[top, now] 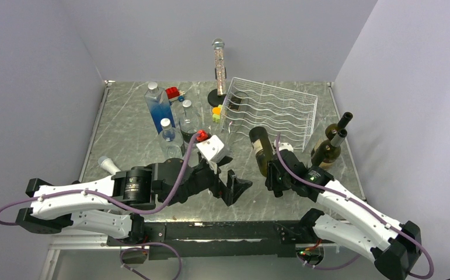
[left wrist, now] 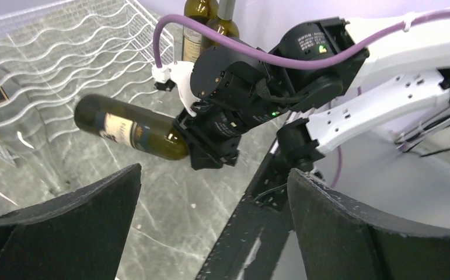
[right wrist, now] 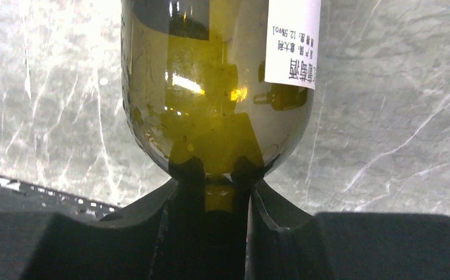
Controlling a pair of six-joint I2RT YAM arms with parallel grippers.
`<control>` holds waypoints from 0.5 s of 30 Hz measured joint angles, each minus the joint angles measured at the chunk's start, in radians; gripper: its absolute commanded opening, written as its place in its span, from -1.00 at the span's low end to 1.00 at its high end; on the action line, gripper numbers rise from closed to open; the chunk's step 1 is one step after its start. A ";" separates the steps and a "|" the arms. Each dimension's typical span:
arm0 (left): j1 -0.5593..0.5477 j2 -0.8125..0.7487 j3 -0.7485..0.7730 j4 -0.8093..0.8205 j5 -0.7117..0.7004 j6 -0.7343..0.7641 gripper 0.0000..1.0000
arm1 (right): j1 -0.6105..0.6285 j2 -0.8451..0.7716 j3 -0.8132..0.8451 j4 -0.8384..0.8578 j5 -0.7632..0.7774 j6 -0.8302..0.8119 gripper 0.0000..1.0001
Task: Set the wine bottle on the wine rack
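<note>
The grey marbled table (top: 123,151) fills the floor of the grey-walled booth. The white wire wine rack (top: 281,111) sits on its far right part, its wavy cradles running left to right.

The right arm (top: 351,213) reaches in from the near right. The right gripper (top: 276,168) is clamped on the neck of the wine bottle (top: 261,147), and the right wrist view shows a dark finger on each side of the neck, just under the shoulder. The dark green bottle, which has a white label, is held roughly level above the table with its base pointing far-left. It is just at the near left corner of the rack and not in any cradle. Whether it touches the wires cannot be told.

The left arm (top: 76,201) stretches across the near edge. The left gripper (top: 234,186) has its fingers (left wrist: 70,227) spread wide apart with nothing between them, and it faces the held bottle.

Two more dark wine bottles (top: 329,149) stand just right of the rack. A blue bottle (top: 159,109) and two clear bottles (top: 170,137) stand at the far left.
</note>
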 measured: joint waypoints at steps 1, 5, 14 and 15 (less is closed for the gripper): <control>0.000 0.000 0.002 -0.008 -0.009 -0.032 0.99 | -0.006 0.000 -0.004 0.014 0.010 0.002 -1.00; 0.000 -0.010 0.012 -0.046 -0.051 -0.144 0.99 | -0.028 0.024 -0.011 0.044 0.036 0.008 -1.00; 0.000 -0.165 -0.038 -0.056 -0.134 -0.300 0.99 | -0.055 0.117 -0.022 0.130 0.072 0.003 -1.00; 0.000 -0.170 -0.038 -0.061 -0.138 -0.311 0.99 | -0.059 0.118 -0.024 0.138 0.074 0.002 -1.00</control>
